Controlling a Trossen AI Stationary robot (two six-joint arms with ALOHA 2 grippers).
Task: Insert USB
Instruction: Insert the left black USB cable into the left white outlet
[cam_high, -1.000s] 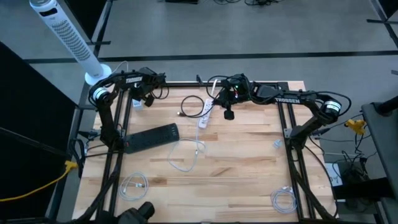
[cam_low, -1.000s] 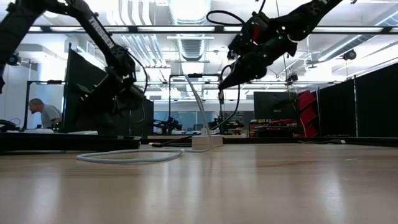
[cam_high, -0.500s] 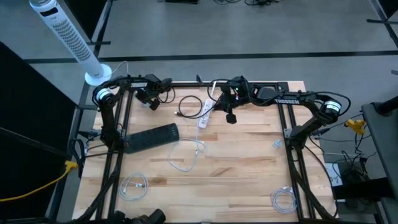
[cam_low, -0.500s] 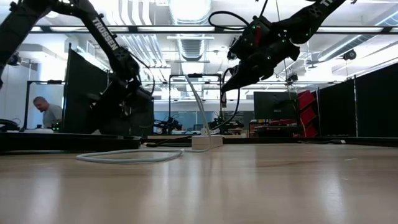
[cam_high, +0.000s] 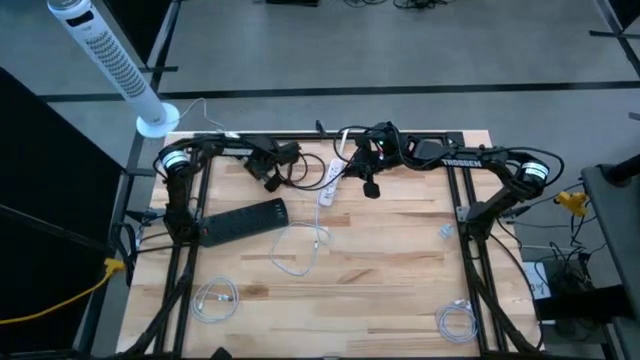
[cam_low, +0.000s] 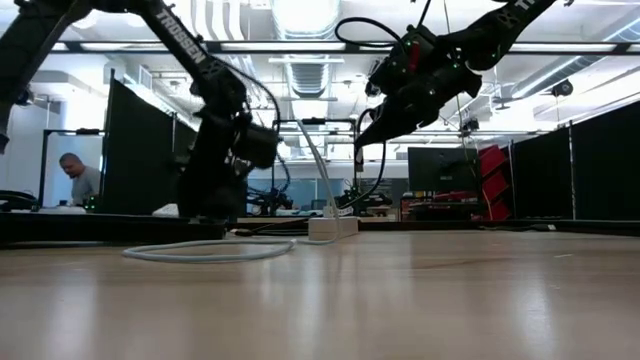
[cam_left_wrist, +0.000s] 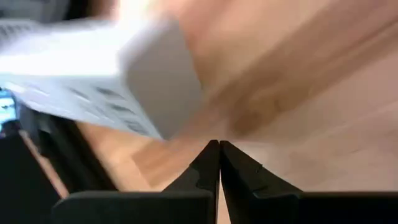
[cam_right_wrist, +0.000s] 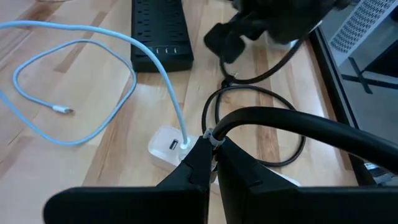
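Pale blue looped cable (cam_high: 300, 252): near table centre, plugged into small white charger block (cam_right_wrist: 166, 145). Black power strip (cam_high: 244, 220): leftward. Right gripper (cam_high: 369, 185): raised beside the block, fingers pinched on a black cable (cam_right_wrist: 261, 118). Left gripper (cam_high: 271, 180): far edge, fingers together, empty.

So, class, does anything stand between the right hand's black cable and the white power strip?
Nothing visible does. The right hand, shut on the black cable, hangs above the white power strip with open air between. A white cable already fills one socket at the strip's end.
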